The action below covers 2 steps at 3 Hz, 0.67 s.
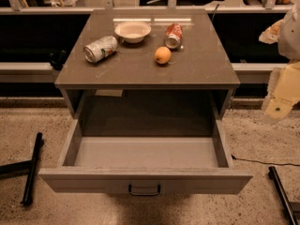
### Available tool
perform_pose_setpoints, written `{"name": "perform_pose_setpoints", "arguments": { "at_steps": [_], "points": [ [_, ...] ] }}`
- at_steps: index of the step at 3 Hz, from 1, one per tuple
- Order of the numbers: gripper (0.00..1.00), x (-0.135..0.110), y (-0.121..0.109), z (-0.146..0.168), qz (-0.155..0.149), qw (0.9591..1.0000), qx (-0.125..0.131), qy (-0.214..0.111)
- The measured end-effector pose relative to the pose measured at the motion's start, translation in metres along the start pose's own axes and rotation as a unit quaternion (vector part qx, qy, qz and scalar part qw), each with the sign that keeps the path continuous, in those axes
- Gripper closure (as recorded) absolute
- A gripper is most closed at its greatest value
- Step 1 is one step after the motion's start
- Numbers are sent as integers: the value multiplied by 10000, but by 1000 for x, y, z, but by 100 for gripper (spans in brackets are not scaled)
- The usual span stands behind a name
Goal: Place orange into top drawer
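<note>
The orange (pixel 162 55) sits on the cabinet's grey-brown top (pixel 201 64), right of centre, just in front of a red crushed can. The top drawer (pixel 145 151) is pulled fully out toward me and nothing lies in it. Its front panel carries a small dark handle (pixel 144 190) at the centre. My gripper (pixel 280 100), cream-coloured, hangs at the far right edge of the view. It is beside the cabinet well above the level of the top, well apart from the orange and holding nothing that I can see.
A white bowl (pixel 133 31), a red crushed can (pixel 174 35) and a silver can on its side (pixel 100 48) share the cabinet top. Black bars lie on the floor at left (pixel 32 168) and right (pixel 281 191). A low ledge runs behind the cabinet.
</note>
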<state>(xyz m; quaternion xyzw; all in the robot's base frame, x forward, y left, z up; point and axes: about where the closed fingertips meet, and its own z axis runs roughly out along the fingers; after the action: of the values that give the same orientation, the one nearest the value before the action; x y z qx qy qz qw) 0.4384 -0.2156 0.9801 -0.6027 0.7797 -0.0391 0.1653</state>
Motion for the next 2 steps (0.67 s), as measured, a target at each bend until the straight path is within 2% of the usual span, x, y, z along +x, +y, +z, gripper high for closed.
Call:
{"name": "perform_pose_setpoints", "arguments": {
  "at_steps": [1,2],
  "points": [
    [0,0,0,0,0,10000,0,0],
    [0,-4,-20,12,384,9985,136,-371]
  ]
}}
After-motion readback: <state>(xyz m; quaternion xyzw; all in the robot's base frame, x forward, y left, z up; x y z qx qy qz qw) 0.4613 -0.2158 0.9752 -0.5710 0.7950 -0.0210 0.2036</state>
